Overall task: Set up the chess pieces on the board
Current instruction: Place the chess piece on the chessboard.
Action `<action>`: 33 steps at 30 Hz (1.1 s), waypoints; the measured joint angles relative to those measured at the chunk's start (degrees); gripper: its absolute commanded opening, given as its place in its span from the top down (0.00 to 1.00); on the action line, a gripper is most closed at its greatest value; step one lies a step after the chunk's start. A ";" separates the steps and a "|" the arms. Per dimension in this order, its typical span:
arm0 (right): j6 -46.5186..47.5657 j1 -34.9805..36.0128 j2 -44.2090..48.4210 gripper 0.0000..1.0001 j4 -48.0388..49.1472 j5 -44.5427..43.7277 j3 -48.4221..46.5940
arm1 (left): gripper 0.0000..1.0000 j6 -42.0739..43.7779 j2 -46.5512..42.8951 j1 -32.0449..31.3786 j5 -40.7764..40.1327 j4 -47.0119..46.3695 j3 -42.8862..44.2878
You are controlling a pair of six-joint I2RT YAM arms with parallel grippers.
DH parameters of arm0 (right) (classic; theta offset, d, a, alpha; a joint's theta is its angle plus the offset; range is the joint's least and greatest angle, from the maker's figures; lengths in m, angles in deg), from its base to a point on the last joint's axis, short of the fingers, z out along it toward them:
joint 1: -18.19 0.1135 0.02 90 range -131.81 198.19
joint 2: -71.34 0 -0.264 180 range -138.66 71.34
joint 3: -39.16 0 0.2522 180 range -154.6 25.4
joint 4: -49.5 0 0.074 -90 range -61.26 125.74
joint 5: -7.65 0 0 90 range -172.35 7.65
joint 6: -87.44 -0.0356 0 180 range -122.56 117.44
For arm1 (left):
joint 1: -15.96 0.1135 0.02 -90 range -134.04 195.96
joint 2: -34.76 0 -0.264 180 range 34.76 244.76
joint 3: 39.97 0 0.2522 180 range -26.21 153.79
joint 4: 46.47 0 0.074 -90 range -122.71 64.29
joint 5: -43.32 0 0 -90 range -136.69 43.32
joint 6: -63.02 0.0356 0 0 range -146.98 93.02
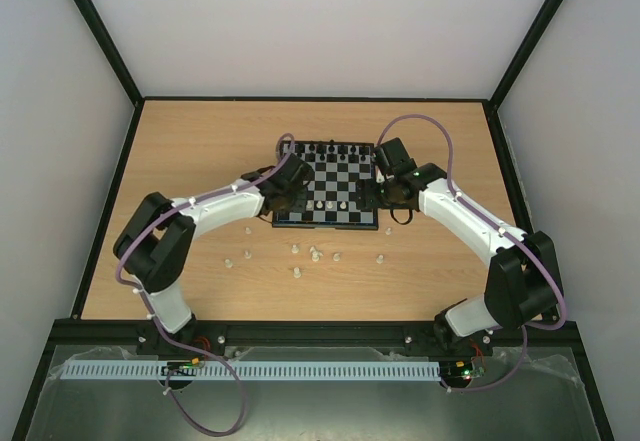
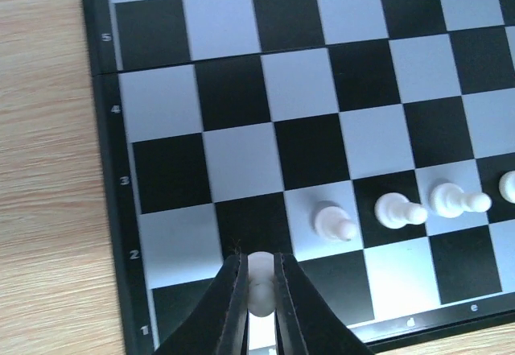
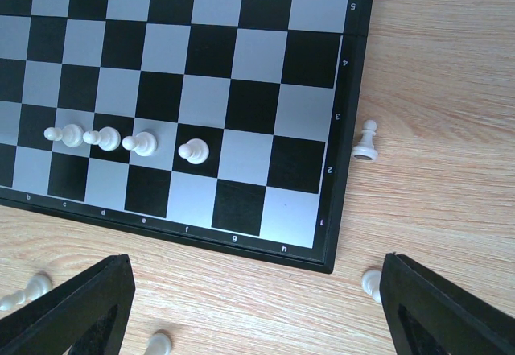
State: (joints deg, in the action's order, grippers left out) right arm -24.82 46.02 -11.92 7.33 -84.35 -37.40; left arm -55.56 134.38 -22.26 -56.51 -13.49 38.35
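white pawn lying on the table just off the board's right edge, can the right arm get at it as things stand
Probably yes: its fingers are open and empty, and the pawn lies alone on bare wood beside the board, with nothing in between.

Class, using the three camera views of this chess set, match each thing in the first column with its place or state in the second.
Column 1
1. left gripper
2. right gripper
3. black pieces
4. lone white pawn

Column 2
A. lying on its side on the table, just outside the board rim
B. jaws shut on a white pawn
C. lined along the board's far edge
D. jaws wide open, holding nothing, above the table by the board's near corner

Pairs: 1-B, 2-D, 3-C, 4-A
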 measured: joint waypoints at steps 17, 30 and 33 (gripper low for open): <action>0.00 -0.02 0.02 0.16 0.02 0.02 0.33 | 0.90 -0.37 9.49 -1.01 -0.48 1.05 7.17; 0.00 -0.02 0.02 0.16 0.02 0.04 0.42 | 0.89 -0.37 9.88 -1.01 -0.98 1.51 7.17; 0.00 -0.02 0.02 0.16 0.02 0.04 0.42 | 0.89 -0.37 9.88 -1.05 -1.03 1.49 6.58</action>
State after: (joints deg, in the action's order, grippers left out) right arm -24.82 46.00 -11.90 7.36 -84.30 -36.99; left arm -55.93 144.26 -23.31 -57.54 -12.00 44.92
